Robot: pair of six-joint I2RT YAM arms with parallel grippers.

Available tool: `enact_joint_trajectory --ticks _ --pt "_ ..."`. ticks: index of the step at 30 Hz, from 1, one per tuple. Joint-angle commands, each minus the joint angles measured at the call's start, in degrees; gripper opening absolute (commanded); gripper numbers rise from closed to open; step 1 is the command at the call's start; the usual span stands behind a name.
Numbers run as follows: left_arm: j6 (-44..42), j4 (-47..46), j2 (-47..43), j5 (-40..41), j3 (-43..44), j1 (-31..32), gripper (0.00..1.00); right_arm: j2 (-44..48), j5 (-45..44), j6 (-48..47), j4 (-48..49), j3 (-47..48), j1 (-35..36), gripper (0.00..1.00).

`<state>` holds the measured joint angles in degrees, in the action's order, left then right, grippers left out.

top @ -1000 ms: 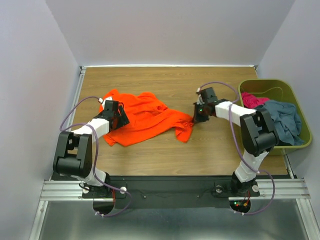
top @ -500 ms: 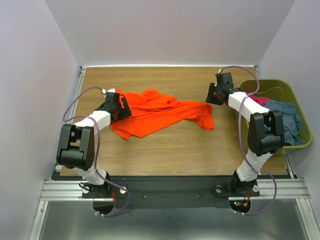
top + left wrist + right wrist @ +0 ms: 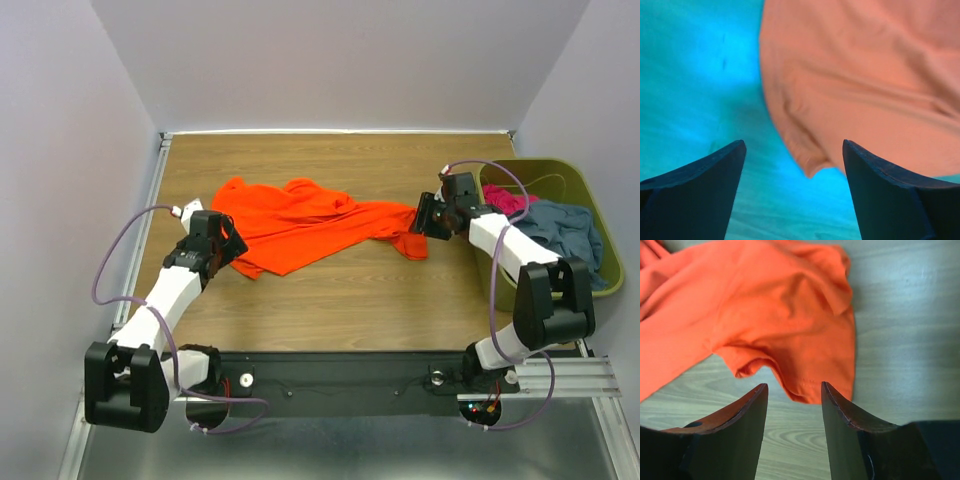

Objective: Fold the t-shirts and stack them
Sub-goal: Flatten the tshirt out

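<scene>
The orange t-shirt (image 3: 305, 225) lies stretched and rumpled across the middle of the wooden table. My left gripper (image 3: 225, 243) is open and empty just off the shirt's left edge; the left wrist view shows a corner of the orange t-shirt (image 3: 860, 85) ahead of the open fingers. My right gripper (image 3: 422, 222) is open and empty at the shirt's right end; the right wrist view shows the orange t-shirt's sleeve hem (image 3: 805, 385) just ahead of the fingertips. The slate blue-grey t-shirt (image 3: 572, 238) and the magenta-pink t-shirt (image 3: 505, 199) lie bunched in the tub.
The olive-green plastic tub (image 3: 583, 294) stands at the table's right edge, close behind my right arm. Grey walls close in the table at the back and both sides. A black rail runs along the near edge.
Both grippers pulled the orange shirt out wider, then let go. The left gripper drew back toward the near left; the right gripper came down to the shirt's right end.
</scene>
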<state>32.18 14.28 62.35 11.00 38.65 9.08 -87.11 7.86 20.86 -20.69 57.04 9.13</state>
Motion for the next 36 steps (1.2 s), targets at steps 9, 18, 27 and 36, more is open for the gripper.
enact_joint_trajectory --ticks 9,18,27,36 --pt "2.9 4.8 9.6 -1.3 0.5 7.4 0.83 3.8 0.4 0.4 0.9 -2.8 0.5 0.59" --pt "3.3 4.5 14.4 0.1 1.7 9.6 0.73 4.3 0.2 0.1 1.0 -3.3 0.5 0.59" --pt "2.5 3.6 16.5 -0.4 1.8 9.8 0.60 3.7 -0.1 0.1 1.0 -3.7 0.5 0.59" --pt "1.5 3.3 19.6 -0.5 2.6 11.4 0.43 3.5 -0.7 0.1 0.9 -4.4 0.5 0.59"
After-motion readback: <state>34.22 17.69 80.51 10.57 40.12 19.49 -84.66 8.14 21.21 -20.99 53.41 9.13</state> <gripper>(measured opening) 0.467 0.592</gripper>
